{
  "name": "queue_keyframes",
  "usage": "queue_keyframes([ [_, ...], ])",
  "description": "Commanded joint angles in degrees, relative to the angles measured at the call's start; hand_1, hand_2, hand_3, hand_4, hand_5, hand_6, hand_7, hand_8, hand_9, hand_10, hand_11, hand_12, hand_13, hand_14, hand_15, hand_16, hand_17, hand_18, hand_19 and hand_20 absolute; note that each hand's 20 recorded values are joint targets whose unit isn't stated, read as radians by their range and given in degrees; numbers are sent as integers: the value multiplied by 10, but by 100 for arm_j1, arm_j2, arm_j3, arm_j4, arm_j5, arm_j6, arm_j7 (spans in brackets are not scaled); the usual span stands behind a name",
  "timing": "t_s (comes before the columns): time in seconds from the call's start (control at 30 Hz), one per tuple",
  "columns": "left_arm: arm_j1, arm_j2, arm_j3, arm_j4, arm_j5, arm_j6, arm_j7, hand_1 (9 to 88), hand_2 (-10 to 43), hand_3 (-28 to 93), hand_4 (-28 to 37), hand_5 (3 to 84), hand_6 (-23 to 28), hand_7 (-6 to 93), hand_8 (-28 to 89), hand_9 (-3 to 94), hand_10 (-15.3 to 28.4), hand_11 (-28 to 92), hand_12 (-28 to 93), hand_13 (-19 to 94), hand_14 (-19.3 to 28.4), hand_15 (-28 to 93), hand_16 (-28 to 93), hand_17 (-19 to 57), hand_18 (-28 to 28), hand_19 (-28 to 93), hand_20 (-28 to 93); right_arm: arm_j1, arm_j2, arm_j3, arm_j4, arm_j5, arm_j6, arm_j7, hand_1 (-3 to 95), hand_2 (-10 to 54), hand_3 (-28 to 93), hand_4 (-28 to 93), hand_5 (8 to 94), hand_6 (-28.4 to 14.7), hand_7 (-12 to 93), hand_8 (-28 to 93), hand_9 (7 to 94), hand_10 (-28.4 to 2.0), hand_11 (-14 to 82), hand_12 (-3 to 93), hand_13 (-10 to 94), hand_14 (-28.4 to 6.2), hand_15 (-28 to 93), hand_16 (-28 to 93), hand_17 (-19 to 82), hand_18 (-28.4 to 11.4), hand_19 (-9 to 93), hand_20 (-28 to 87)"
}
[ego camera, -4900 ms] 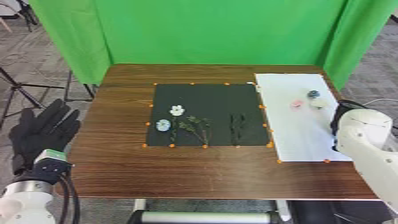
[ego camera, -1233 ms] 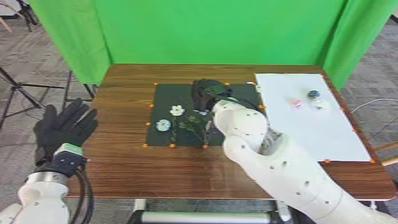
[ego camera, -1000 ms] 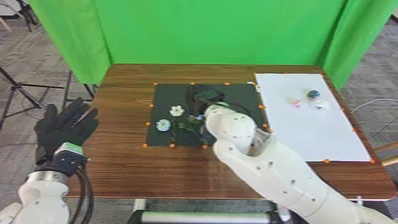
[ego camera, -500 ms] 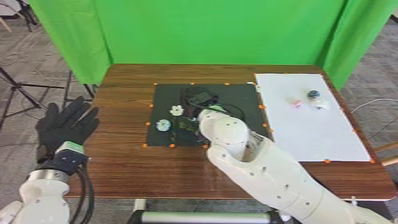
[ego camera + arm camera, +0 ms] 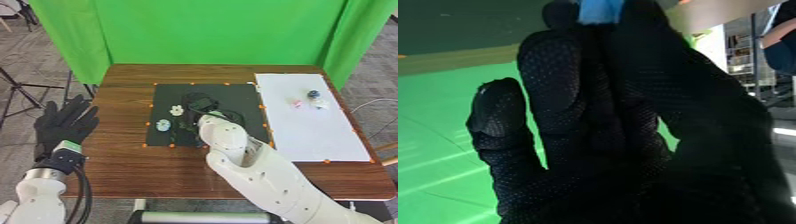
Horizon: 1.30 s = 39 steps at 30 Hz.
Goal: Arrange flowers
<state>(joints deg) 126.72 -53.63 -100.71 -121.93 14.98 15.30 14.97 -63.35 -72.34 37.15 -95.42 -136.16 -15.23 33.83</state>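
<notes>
Your right robot hand (image 5: 201,102) is over the black mat (image 5: 240,92), near the middle of the frame, its arm coming in from the lower right. In the right wrist view, you have a blue piece (image 5: 600,11) pinched between the thumb and fingertips; you cannot tell its full shape. Your left robot hand (image 5: 62,127) is open, its fingers spread, at the left of the frame, just beside the brown surface (image 5: 115,170).

On the mat, left of your right hand, you have a white flower (image 5: 177,110) with a light blue flower (image 5: 163,125) near it, slightly lower in the frame. At the upper right, a dark blue flower (image 5: 313,93), a pink flower (image 5: 298,104) and a pale flower (image 5: 321,103) lie close together on the white sheet (image 5: 320,140). A green curtain (image 5: 213,30) hangs beyond the surface's far edge.
</notes>
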Motion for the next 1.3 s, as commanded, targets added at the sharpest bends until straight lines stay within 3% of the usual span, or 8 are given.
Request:
queue_keyframes([
  [0.03,111,-34,-19,-4,-76,-68,91,271,81,702,-283,365,63,189,-98,305,131,237,102,217,140,392,-86,-54,132,272,78,19,45,35,-109,11,135,47,534,-95,726,-259,658,-37,288,60,678,-160,177,197,695,-87,594,411,395,-247,896,371],
  [0.23,119,-65,-26,-10,-52,-72,71,273,78,702,-283,366,62,191,-99,305,132,238,103,218,140,393,-85,-56,133,274,80,-37,80,140,-350,136,74,47,514,-95,738,-266,657,-38,281,48,653,-163,166,189,687,-93,601,395,393,-246,896,369],
  [0.3,138,-87,-51,5,-22,-175,29,273,79,701,-283,366,63,192,-100,305,131,238,103,219,140,394,-85,-56,133,274,80,-51,118,185,-473,244,-54,118,505,-95,741,-271,657,-37,280,41,649,-165,163,184,687,-93,600,380,393,-245,894,366],
  [0.57,190,-135,-69,-41,23,-145,44,273,78,701,-283,369,67,191,-102,307,133,236,102,221,142,394,-84,-57,134,273,81,-176,441,652,-720,251,138,193,466,-95,757,-277,652,-37,269,-31,609,-175,131,158,694,-102,588,305,394,-244,889,342],
  [0.73,370,-111,-166,-121,-14,-66,167,275,78,700,-283,371,69,190,-101,307,137,236,102,220,146,396,-83,-58,135,274,82,13,1060,1101,-641,679,-41,448,454,-95,766,-276,627,-44,254,-114,604,-176,131,157,687,-106,599,280,393,-246,892,337],
  [1.0,434,-81,-188,-137,-16,-14,266,276,80,699,-283,376,73,184,-99,308,142,234,104,218,151,398,-82,-60,136,277,84,-200,2187,1863,-489,1023,-50,971,446,-95,773,-281,568,-62,202,-115,577,-180,131,154,679,-107,602,266,392,-246,896,328],
  [1.03,501,-93,-237,-171,-19,0,282,276,80,699,-283,376,74,184,-98,309,142,233,104,218,151,398,-81,-60,136,278,84,-339,2306,2029,-519,1093,-61,1071,446,-95,773,-281,565,-63,200,-114,574,-180,130,153,678,-108,603,266,391,-245,896,327],
  [1.3,588,-67,-262,-196,-89,79,407,276,82,701,-283,377,74,183,-98,310,142,232,105,219,152,398,-81,-59,136,277,84,-503,2404,2371,-100,1360,-324,1339,442,-95,775,-282,563,-79,167,-108,554,-193,108,138,681,-108,607,259,393,-245,900,319],
])
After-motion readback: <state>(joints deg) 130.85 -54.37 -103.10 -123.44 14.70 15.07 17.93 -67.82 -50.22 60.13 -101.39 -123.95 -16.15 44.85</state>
